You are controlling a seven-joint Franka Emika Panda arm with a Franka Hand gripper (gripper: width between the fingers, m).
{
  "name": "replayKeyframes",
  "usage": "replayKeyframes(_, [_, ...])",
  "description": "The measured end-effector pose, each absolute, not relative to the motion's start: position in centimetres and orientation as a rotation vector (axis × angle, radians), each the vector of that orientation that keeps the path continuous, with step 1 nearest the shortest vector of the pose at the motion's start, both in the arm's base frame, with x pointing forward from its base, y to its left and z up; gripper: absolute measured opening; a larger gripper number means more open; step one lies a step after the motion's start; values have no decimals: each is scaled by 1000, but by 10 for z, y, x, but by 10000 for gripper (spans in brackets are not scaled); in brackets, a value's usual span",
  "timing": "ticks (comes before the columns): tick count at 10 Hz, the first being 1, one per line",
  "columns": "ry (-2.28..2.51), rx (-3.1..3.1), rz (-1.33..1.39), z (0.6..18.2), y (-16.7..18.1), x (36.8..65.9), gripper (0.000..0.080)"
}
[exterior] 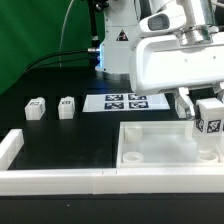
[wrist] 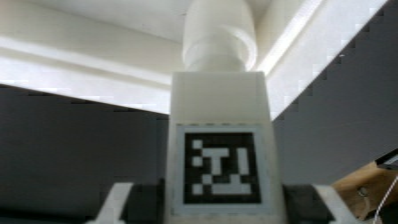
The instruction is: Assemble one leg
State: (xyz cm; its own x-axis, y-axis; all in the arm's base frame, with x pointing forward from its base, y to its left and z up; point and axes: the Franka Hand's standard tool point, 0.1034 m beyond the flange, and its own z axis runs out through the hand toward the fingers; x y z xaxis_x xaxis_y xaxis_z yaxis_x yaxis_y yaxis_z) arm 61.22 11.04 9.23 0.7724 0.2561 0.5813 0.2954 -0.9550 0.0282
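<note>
One small white plastic leg (exterior: pixel 208 128), a block bearing a black-and-white square marker tag, is clamped between my fingers (exterior: pixel 190 108), which are closed against its two opposite sides. In the exterior view it stands upright at three o'clock with its tag facing the camera. Its lower end is down at the near right corner of the large white square tray with a raised rim (exterior: pixel 125 140). I cannot tell whether it touches the tray floor.

The tray lies on the black table (exterior: pixel 70 140) between four and five o'clock. Two more small white tagged blocks (exterior: pixel 35 108) (exterior: pixel 67 107) sit side by side at nine o'clock, near each other but apart, well away from the tray. The flat white marker board (exterior: pixel 127 102) lies just above centre, toward twelve o'clock. A long white L-shaped rail (exterior: pixel 60 180) runs from eight to six o'clock.

In the wrist view the leg (wrist: pixel 221 120) fills the middle, tag toward the lens, with a rounded white stem continuing from its far end. My fingers (wrist: pixel 121 205) flank it on both sides.
</note>
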Motion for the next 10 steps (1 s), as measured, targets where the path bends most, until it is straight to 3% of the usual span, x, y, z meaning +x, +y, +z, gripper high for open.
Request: replayKeyframes(10, [-473,-2903,-897,75,115,601,294])
